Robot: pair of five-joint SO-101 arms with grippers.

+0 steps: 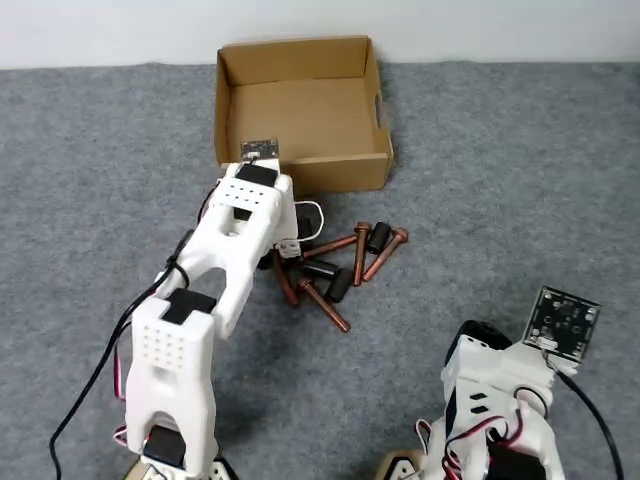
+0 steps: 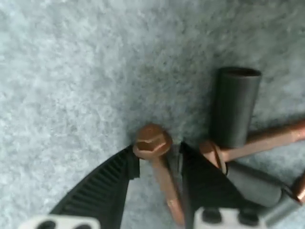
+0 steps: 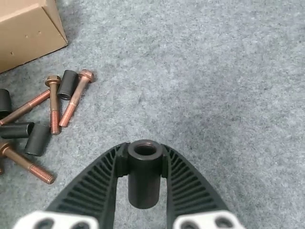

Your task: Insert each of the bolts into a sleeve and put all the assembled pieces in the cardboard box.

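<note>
Several copper bolts and black sleeves lie in a pile on the grey carpet, in front of the cardboard box. My left gripper is down at the pile's left side. It stands open, its fingers closely straddling one copper bolt that lies on the carpet. Beside that bolt lies a black sleeve, with another bolt next to it. My right gripper is shut on a black sleeve, bore facing up, held over bare carpet at the near right.
The box is open-topped and holds nothing I can see. In the right wrist view, loose bolts and sleeves lie between the box and my right gripper. The right arm sits at the front right, with open carpet around it.
</note>
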